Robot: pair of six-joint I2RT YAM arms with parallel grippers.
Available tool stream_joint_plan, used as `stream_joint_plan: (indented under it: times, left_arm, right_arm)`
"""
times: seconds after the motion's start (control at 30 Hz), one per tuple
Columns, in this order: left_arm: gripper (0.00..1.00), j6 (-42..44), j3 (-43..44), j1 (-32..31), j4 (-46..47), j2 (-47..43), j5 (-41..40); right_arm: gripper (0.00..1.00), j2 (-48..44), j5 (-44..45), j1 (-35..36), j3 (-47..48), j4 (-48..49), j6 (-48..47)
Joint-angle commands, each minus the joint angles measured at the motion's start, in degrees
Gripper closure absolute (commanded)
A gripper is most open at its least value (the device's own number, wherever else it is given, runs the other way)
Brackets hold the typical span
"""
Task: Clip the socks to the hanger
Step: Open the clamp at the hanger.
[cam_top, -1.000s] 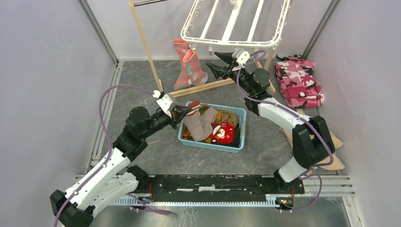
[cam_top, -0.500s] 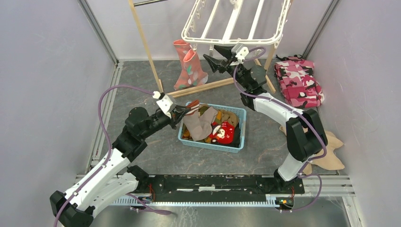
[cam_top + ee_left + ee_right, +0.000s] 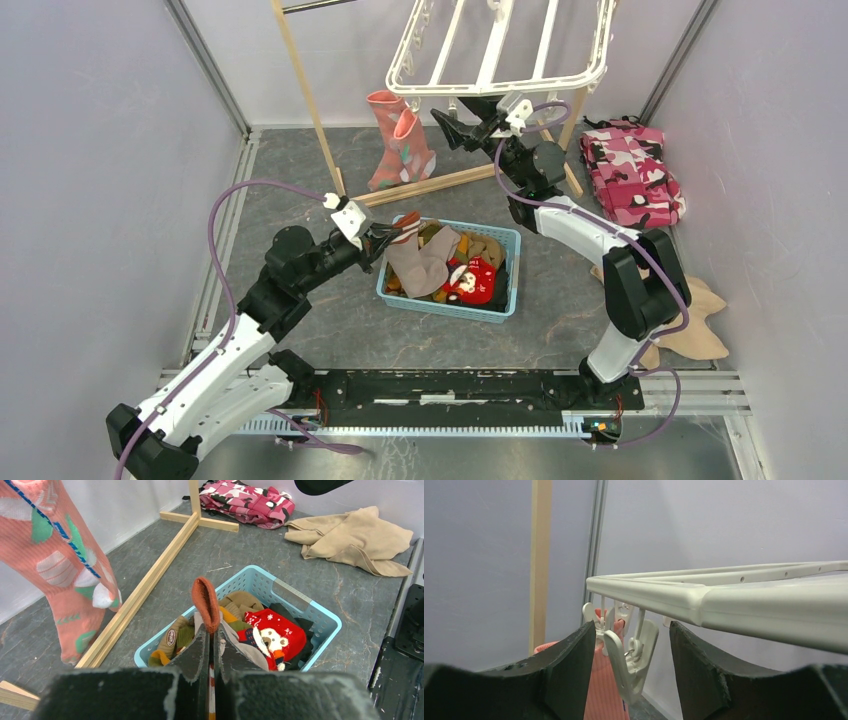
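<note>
The white hanger (image 3: 497,48) hangs at the back, and two salmon-pink socks (image 3: 400,148) are clipped to its left corner. My right gripper (image 3: 456,118) is open just under the hanger's near rim. In the right wrist view a white clip (image 3: 633,661) dangles between its fingers (image 3: 569,675), untouched, with a pink sock (image 3: 601,690) behind. My left gripper (image 3: 210,632) is shut on a grey-brown sock (image 3: 420,265) with a rust tip (image 3: 205,600). It holds the sock above the blue basket (image 3: 508,303). A red sock (image 3: 280,632) lies in the basket.
The light wooden stand (image 3: 312,105) rises left of the hanger, with its base bar (image 3: 145,590) on the floor behind the basket. A pink camouflage cloth (image 3: 630,175) lies at the back right and a tan garment (image 3: 700,325) at the right. Walls close in both sides.
My right gripper has risen, up to the hanger's near rim, staying open. The left arm and its sock have stayed put.
</note>
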Motion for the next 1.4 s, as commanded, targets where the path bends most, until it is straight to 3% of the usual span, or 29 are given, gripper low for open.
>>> stream_joint_plan:
  times: [0.0, 0.87, 1.2, 1.37]
  left_arm:
    - [0.98, 2.16, -0.12, 0.51, 1.47, -0.2, 0.71]
    - [0.98, 2.46, -0.07, 1.09, 1.31, -0.22, 1.02]
    - [0.98, 2.5, -0.01, 1.16, 1.3, -0.06, 1.18]
    - [0.98, 2.46, -0.08, 1.35, 1.3, -0.05, 1.27]
  right_arm:
    - [0.38, 0.2, -0.72, 0.02, 0.44, 4.77, 1.22]
    - [0.48, -0.06, -2.72, 0.04, -0.17, 6.56, 3.23]
    - [0.6, -0.33, -2.7, 0.08, 0.15, 5.78, 3.23]
    - [0.75, -0.33, -2.66, 0.04, 0.35, 5.28, 3.25]
